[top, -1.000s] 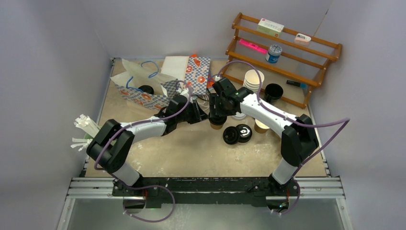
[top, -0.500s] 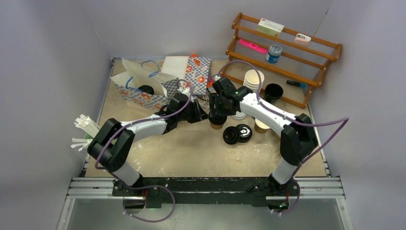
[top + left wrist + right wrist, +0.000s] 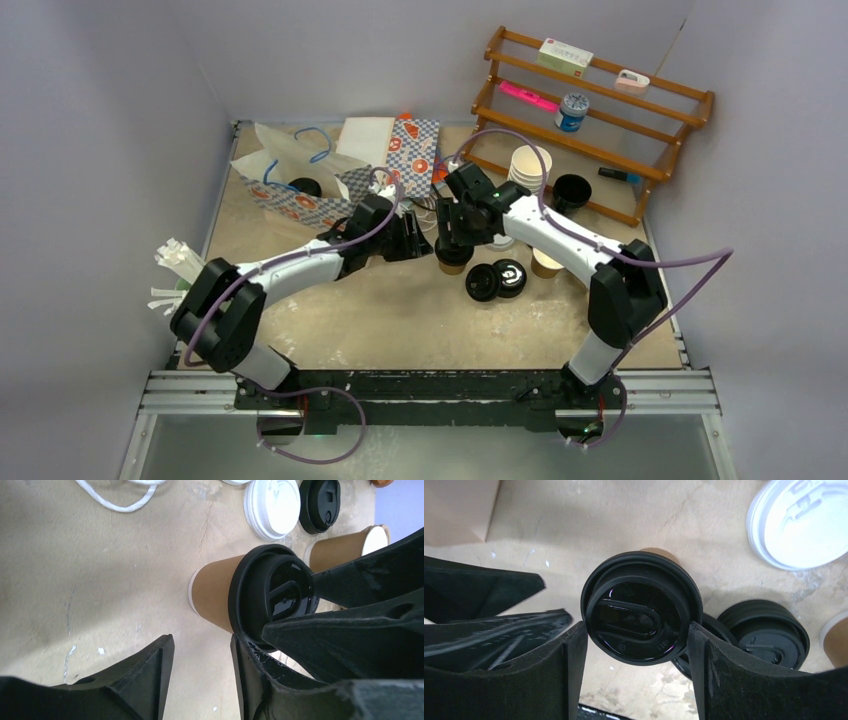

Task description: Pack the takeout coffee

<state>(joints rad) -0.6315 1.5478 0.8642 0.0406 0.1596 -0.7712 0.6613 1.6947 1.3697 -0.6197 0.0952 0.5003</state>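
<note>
Left arm (image 3: 300, 268) and right arm (image 3: 560, 235): white shell links, black joint housings, bulky black shoulders low in frame. Purple cable (image 3: 690, 257) loops loosely along each. Black base bar (image 3: 430, 385) at bottom centre. Left gripper (image 3: 201, 640), right gripper (image 3: 635, 625): matte black wedge-shaped fingers, edges rough, faintly ridged.

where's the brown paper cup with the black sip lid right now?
Table centre in the top view: the black-lidded brown paper cup stands between the fingers of the right gripper, just left of two loose black lids.
</note>
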